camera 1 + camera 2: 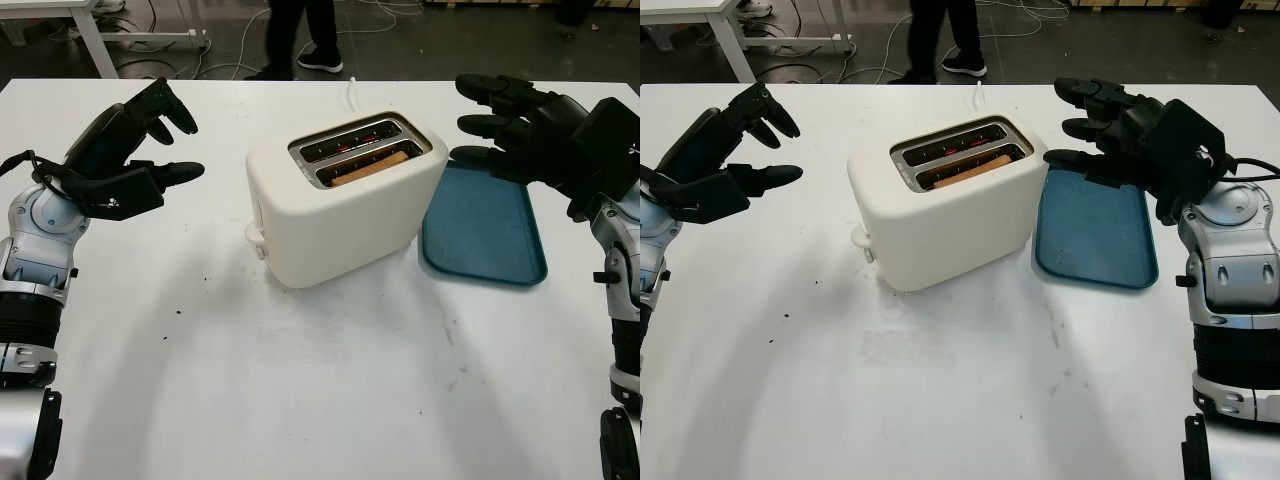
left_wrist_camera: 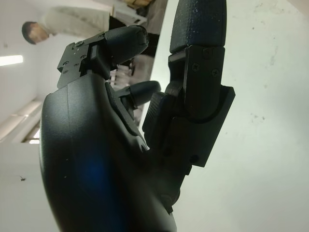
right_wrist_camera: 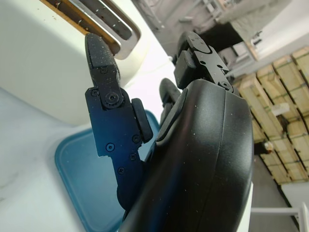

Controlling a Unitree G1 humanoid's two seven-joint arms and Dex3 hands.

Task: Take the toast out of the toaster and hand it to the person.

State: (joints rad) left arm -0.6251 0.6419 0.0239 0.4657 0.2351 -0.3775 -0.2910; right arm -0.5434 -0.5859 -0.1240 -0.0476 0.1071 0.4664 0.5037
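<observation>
Toast point(image 1: 368, 166) sits untouched in the toaster point(image 1: 340, 200) mid-desk; left hand point(image 1: 140, 150) and right hand point(image 1: 510, 120) hover empty, unclenched, on either side.

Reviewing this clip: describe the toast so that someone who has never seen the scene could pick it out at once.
On the white table stands a cream two-slot toaster, with a blue tray just beside it. The toast is the tan slice sitting low in the slot nearer the robot. The far slot shows only dark metal with a red glow, while the left robot hand and right robot hand are open, clear of the toaster.
</observation>
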